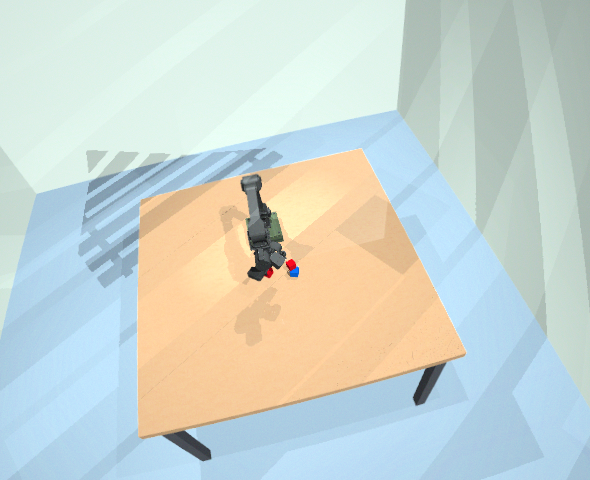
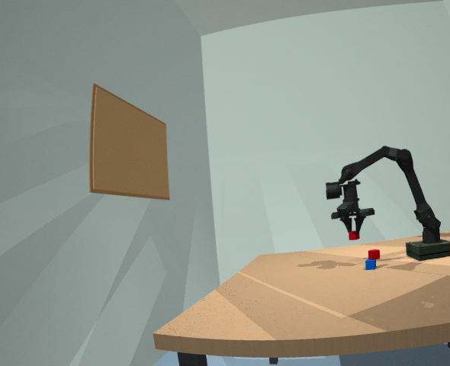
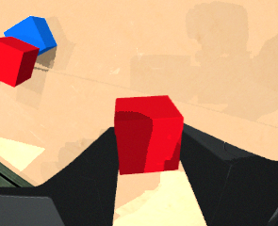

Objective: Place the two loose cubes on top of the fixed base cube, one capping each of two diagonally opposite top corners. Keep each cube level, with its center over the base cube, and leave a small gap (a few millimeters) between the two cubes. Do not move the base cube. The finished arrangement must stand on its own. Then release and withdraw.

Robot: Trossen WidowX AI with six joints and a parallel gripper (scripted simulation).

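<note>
The blue base cube [image 1: 294,272] [image 2: 370,264] [image 3: 43,34] stands on the table. One red cube [image 1: 290,264] [image 2: 374,254] [image 3: 7,58] rests on top of it, offset toward one corner and overhanging on the robot-base side; it looks level. My gripper [image 2: 354,232] is shut on the other red cube [image 1: 269,273] [image 2: 353,235] [image 3: 148,137], which sits between both fingertips in the wrist view. It is held well above the table, off to one side of the blue cube. The contact between the stacked cubes is partly hidden.
The arm's dark green base block [image 1: 276,227] [image 2: 430,250] stands on the wooden table [image 1: 336,320] [image 2: 296,307], behind the cubes. A brown board [image 2: 128,146] hangs on the wall, far from the arm. Shadows of the arm fall across the tabletop.
</note>
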